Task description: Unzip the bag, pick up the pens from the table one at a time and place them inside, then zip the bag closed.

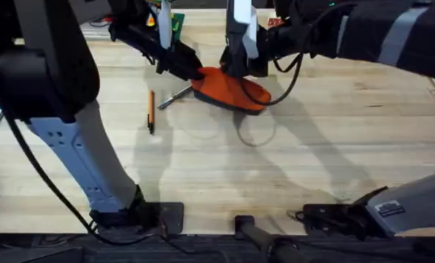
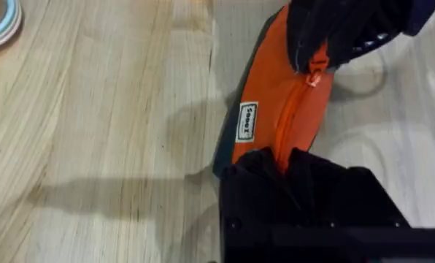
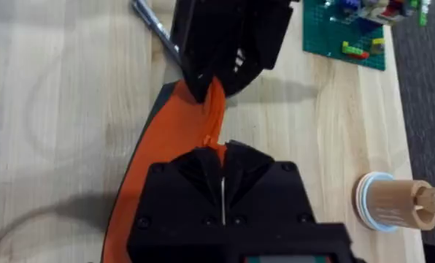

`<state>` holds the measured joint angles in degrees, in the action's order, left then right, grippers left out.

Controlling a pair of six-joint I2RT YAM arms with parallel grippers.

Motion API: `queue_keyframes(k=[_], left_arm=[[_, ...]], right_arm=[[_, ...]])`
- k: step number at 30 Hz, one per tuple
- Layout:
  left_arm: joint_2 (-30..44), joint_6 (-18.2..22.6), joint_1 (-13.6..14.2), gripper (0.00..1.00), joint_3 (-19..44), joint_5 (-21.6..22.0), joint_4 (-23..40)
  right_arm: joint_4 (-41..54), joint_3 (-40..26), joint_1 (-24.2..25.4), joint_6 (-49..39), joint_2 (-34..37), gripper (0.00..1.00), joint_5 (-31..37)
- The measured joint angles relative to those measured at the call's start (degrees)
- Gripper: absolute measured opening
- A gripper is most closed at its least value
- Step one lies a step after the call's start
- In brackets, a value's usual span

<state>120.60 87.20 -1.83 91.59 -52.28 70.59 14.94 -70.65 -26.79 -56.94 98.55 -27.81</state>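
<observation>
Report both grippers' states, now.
Left gripper: shut on the bag, pinching one end.
Right gripper: shut on the bag, pinched at the zipper line.

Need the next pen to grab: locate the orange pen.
In the overhead view the orange pen lies on the table, left of the bag, just left of the grey pen.

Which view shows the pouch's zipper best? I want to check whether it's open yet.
The left wrist view: the zipper runs plainly along the orange pouch, shut between the two hands. The right wrist view shows a short stretch of it; overhead, the pouch shows with no zipper detail.
</observation>
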Motion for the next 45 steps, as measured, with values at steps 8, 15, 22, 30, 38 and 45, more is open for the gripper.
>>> queue_keyframes(k=[8, 15, 22, 30, 38, 45], left_arm=[[0.0, 0.0, -0.5, 0.042, 0.3, 0.0, -0.3], [0.0, 0.0, -0.5, 0.042, 0.3, 0.4, -0.3], [0.0, 0.0, -0.7, 0.042, 0.3, 0.9, -0.3], [0.0, 0.0, -1.0, 0.042, 0.4, 1.0, -0.3], [0.0, 0.0, -1.4, 0.042, 0.6, 1.4, -0.3], [0.0, 0.0, -1.4, 0.042, 0.6, 1.5, -0.2]], right_arm=[[-2.5, 0.1, -0.6, 2.4, 0.1, 0.031, 0.7], [-6.2, 0.1, -2.2, 3.3, 2.0, 0.031, 1.2], [-10.7, 0.1, -3.1, 5.6, 4.0, 0.031, 1.0], [-12.1, 0.1, -3.3, 7.3, 4.3, 0.031, 1.0], [-13.6, 0.1, -4.0, 9.0, 4.7, 0.031, 1.5], [-13.6, 0.1, -4.2, 9.7, 4.7, 0.031, 1.5]])
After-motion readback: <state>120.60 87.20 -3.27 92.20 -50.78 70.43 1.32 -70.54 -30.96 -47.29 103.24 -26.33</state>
